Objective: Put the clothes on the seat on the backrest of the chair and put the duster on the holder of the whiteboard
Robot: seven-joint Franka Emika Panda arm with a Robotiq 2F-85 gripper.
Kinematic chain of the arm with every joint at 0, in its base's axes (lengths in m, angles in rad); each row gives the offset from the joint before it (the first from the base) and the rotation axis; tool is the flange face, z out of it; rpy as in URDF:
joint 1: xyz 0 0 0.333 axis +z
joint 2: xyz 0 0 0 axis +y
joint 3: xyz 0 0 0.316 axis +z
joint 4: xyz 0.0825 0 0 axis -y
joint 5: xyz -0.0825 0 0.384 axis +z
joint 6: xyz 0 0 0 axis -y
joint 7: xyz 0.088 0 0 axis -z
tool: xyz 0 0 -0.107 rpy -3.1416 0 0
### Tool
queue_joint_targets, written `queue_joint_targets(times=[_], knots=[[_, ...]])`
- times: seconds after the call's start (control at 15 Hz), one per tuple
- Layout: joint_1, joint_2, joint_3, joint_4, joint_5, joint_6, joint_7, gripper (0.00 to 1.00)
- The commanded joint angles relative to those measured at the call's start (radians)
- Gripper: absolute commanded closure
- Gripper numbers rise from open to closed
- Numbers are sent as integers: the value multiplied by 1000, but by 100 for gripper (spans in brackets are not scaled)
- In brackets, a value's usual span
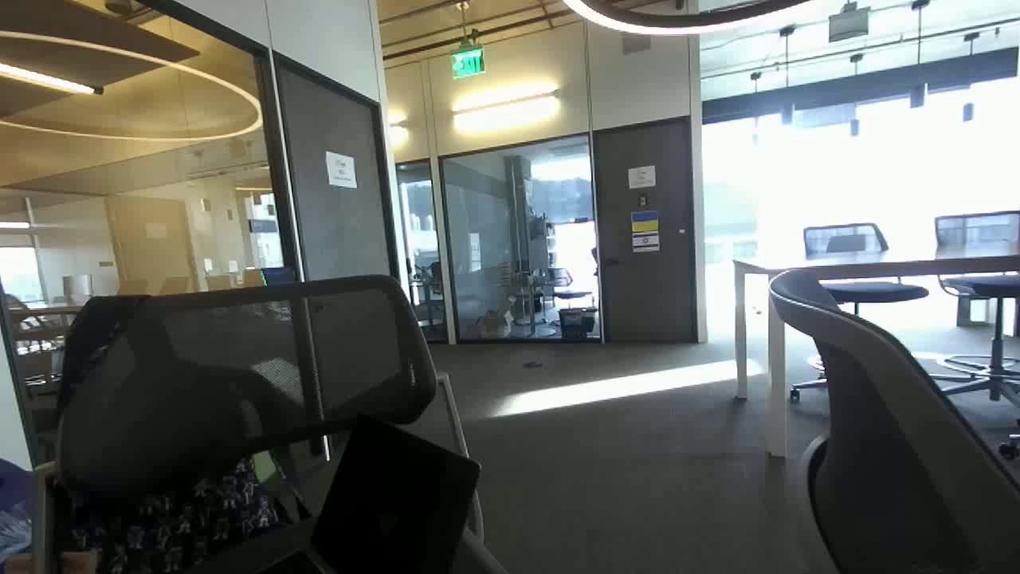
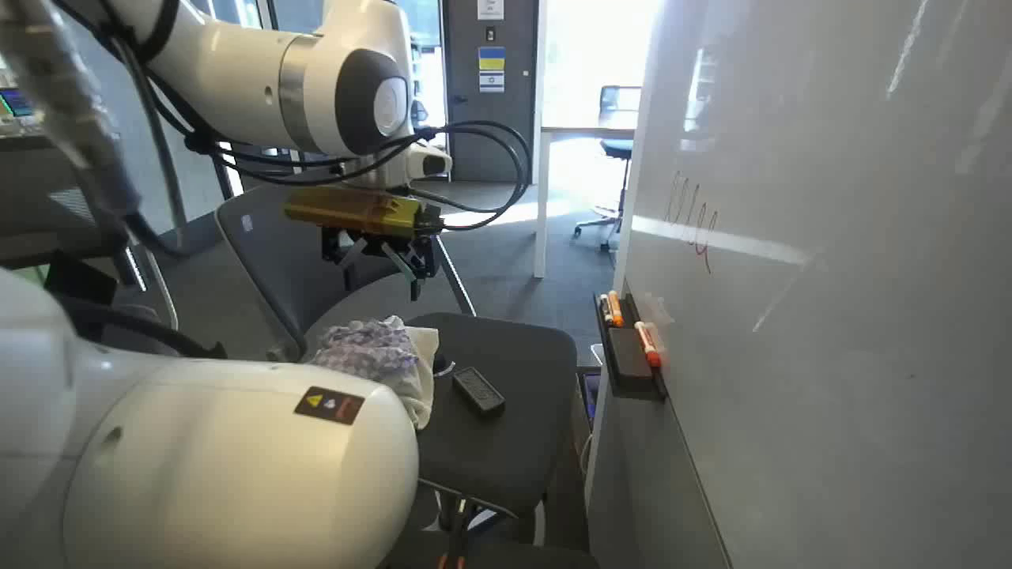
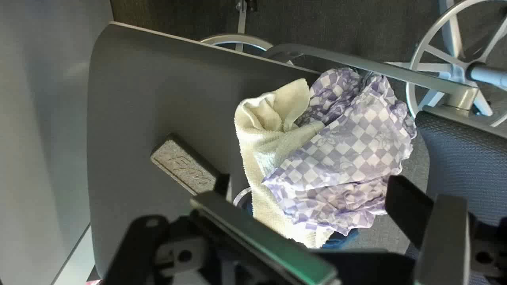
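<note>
The jaws stand wide apart above the clothes [image 2: 370, 348], a cream cloth [image 3: 257, 150] and a purple-checked cloth [image 3: 348, 150] bunched beneath them on the dark seat surface [image 3: 158, 91]. The backrest [image 3: 467, 166] rises near the jaws. On the same surface, below the jaws and towards the whiteboard [image 2: 838, 340], lies the duster [image 3: 184, 164], just beside the clothes. The whiteboard's holder [image 2: 634, 387], bearing orange markers [image 2: 614, 307], is well apart from the jaws.
</note>
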Motion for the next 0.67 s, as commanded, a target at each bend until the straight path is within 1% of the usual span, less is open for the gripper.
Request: queue_joint_targets(times=[0.0,0.47,0.6], knots=[[-6,0,6,2,4,-3,-4,0],[-6,0,6,3,4,-3,-4,0],[15,100,19,35,24,49,4,0]])
